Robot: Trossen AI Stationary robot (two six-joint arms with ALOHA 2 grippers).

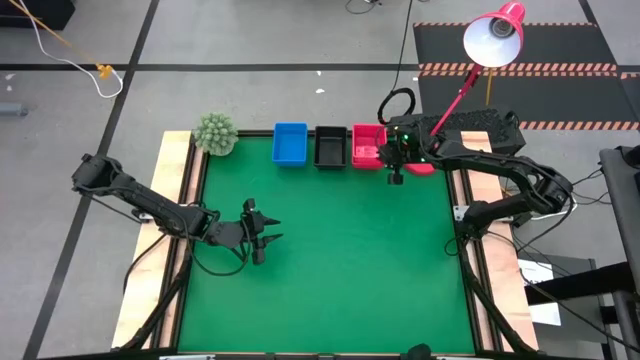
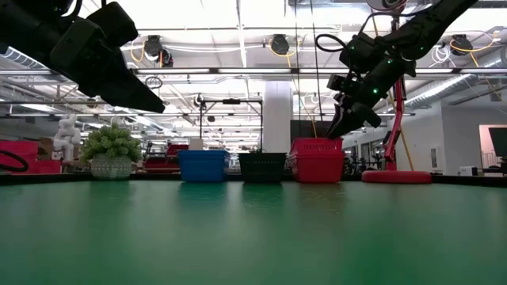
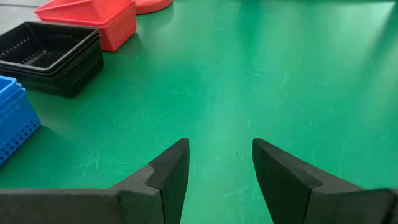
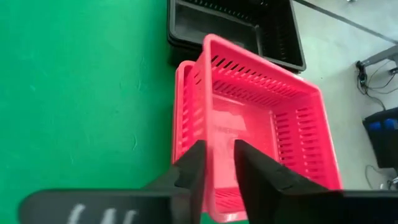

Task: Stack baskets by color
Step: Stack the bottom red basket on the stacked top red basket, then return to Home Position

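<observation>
Right now I'm easing the right tool (image 4: pixel 216 163), narrowly parted astride the wall of the top red basket (image 4: pixel 261 118), sitting crooked on the red stack at the surface's far edge; released askew, it could slide off.

The right gripper (image 4: pixel 216 163) is hiding the near rim of the top red basket (image 4: pixel 261 118); whether its fingers are touching that wall isn't showing.

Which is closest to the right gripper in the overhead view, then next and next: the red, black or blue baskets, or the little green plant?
1. Red baskets, directly beside the right gripper.
2. Black baskets, middle of the row.
3. Blue baskets, beyond them.
4. Green plant, the far-left corner.
</observation>
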